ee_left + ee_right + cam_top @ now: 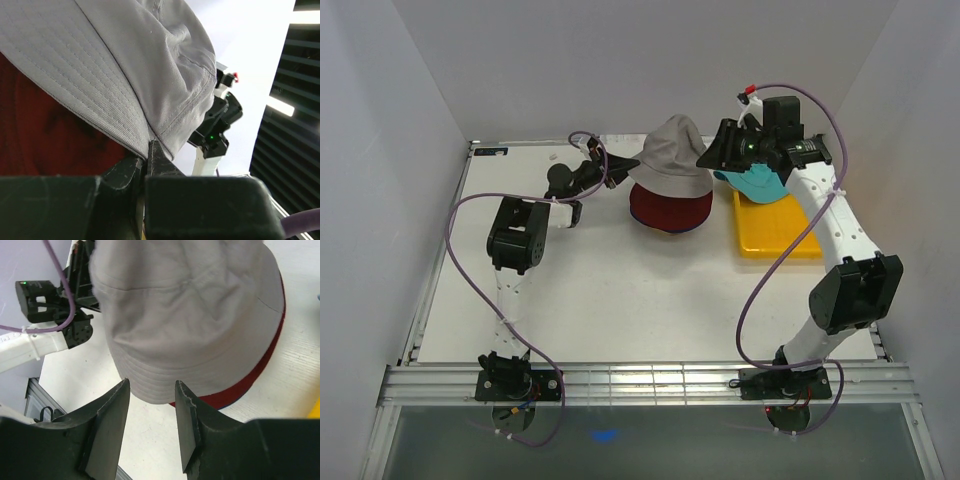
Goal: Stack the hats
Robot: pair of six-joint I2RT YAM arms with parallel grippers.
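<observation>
A light grey hat [670, 148] sits draped over a dark red hat [670, 210] at the back middle of the table. A thin blue edge [235, 399] peeks out under the red brim. My left gripper [610, 172] is shut on the grey hat's left brim [125, 100], with the cloth pinched between its fingertips [150, 150]. The red hat [40, 130] fills the left of that view. My right gripper [707, 158] hovers at the grey hat's right side. In the right wrist view this gripper [152, 385] stands open, nothing between its fingers, and the grey brim [190, 315] lies just beyond them. A teal hat [760, 182] lies on the tray.
A flat yellow tray [775, 235] lies at the back right, under the right arm. The white side walls stand close on both sides. The left arm's purple cable [470, 215] loops over the table's left part.
</observation>
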